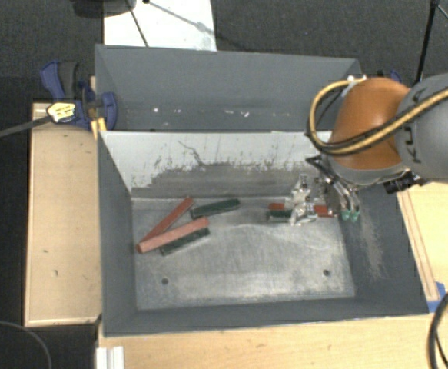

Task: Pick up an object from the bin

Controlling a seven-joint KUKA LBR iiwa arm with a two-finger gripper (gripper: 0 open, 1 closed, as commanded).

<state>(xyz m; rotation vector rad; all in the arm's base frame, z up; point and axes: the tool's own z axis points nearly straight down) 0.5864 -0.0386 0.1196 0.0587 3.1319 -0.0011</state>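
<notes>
Green stub [278, 215], one of the two pieces nearest the gripper [306, 204], lies at 3 o'clock on the bin [247, 264] floor.

From the left, four sticks lie heaped at 9 o'clock. A pink stick [174, 235] slants up toward 2 o'clock, and a dark stick [185, 241] lies along its lower edge, touching it. A brown stick [171, 216] runs steeper above them, meeting the pink one at its lower end. A green stick [216, 204] lies almost level at the brown one's upper end.

Well apart, at 3 o'clock, a longer red stick [279, 204] lies just above the green stub and runs on behind the gripper. The gripper stands over the red stick, just right of the green stub, low over the floor. I cannot tell whether it touches them, or whether it is spread or pressed together. Its orange wrist cover [366, 121] sits at 1 o'clock.
</notes>
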